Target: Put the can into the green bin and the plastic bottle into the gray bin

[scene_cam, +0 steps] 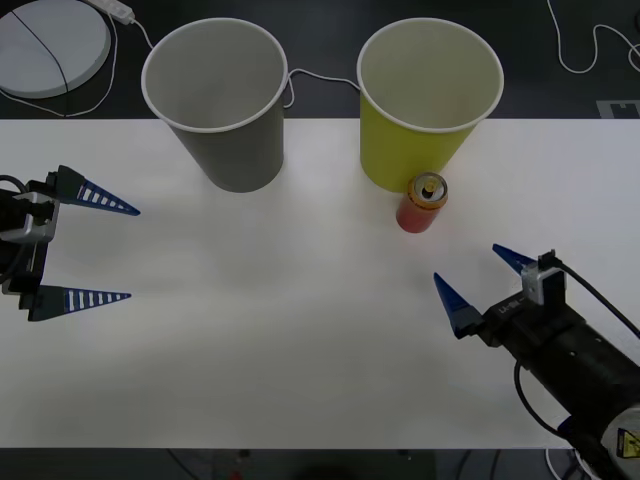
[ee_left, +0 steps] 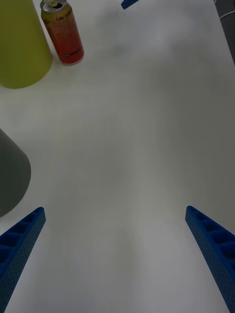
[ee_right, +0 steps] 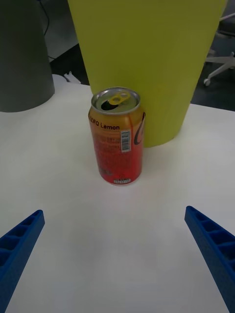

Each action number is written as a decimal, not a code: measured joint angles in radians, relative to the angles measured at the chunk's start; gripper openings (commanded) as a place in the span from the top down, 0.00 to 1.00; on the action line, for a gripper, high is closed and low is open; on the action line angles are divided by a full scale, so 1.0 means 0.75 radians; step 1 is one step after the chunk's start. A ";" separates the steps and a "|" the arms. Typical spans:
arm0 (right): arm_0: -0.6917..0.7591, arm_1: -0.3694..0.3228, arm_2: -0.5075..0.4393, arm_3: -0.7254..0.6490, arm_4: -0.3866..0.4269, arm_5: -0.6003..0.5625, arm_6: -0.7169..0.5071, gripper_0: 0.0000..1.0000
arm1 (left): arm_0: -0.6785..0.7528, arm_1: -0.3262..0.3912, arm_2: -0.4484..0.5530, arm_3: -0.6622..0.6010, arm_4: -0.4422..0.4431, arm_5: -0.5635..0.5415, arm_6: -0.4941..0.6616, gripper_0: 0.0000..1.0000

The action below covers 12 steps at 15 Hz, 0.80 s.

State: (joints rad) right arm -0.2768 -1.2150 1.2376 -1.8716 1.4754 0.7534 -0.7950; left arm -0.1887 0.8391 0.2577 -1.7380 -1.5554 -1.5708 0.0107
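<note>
Our right gripper [scene_cam: 478, 278] is farther from the camera than our left one in the front view. It sits low over the white table [scene_cam: 280, 330], and its two blue fingers are spread wide apart. We use the can [scene_cam: 423, 203] as our marker. Our right gripper is near the can, on the side closer to us, and it does not touch it. The can stands up straight on the table. The green bin [scene_cam: 428, 100] is just behind the can, so close that we cannot tell if they touch. The gray bin [scene_cam: 216, 100] is well to the left of the can. Our left gripper [scene_cam: 90, 248] is even farther left of the can, past the gray bin and closer to us. Its fingers are spread wide too, and it holds nothing.

From our right wrist, we see the can [ee_right: 117, 137] ahead of our two open fingers [ee_right: 19, 244]. It is red-orange with a gold top and an open hole. The green bin [ee_right: 147, 58] stands right behind the can. The gray bin [ee_right: 22, 54] is off to one side of it.

From our left wrist, our fingers [ee_left: 210, 244] are wide apart over bare table [ee_left: 137, 146]. The can [ee_left: 63, 32] is far off, just beside the green bin [ee_left: 19, 49]. The gray bin [ee_left: 10, 176] is much nearer to us than the can.
</note>
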 measured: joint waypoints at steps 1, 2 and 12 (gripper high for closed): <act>-0.029 0.025 0.030 0.027 -0.004 0.019 -0.004 0.00 | 0.000 0.000 0.000 0.000 0.000 0.000 0.000 0.00; -0.072 0.056 0.076 0.062 -0.015 0.053 -0.008 0.00 | 0.000 0.000 0.000 0.000 0.000 0.000 0.000 0.00; -0.257 0.310 0.178 0.350 -0.075 0.125 -0.025 0.00 | 0.000 0.000 0.000 0.000 0.000 0.000 0.000 0.00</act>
State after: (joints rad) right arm -0.4697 -0.9822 1.3711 -1.6091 1.4190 0.8470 -0.8136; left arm -0.1887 0.8391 0.2577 -1.7380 -1.5554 -1.5708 0.0107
